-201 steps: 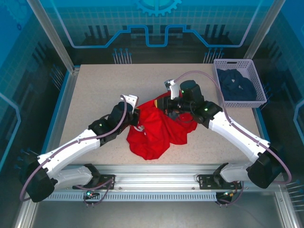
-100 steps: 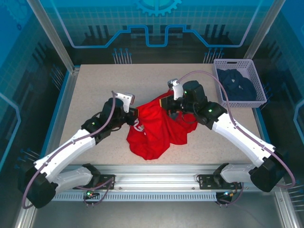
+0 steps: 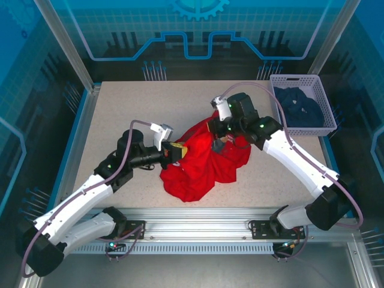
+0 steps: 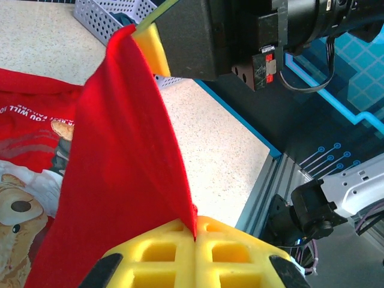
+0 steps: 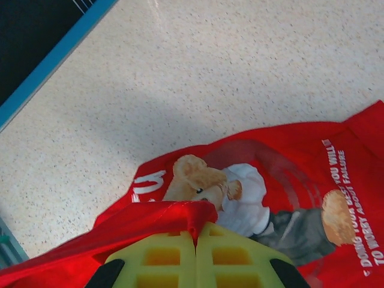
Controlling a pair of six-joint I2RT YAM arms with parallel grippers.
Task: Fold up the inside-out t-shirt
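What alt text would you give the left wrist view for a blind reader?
The bright red cloth t-shirt is stretched between the left gripper pinching it at bottom and the right gripper at top. A tan teddy-bear print shows at left.

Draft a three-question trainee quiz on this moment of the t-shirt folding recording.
1. True or false: the left gripper and the right gripper are both shut on the red t-shirt.
2. Where is the dark navy garment? A) spread on the table B) in the white basket C) under the left arm
3. Fill in: the t-shirt's print shows a teddy ____.
Key: 1 true; 2 B; 3 bear.
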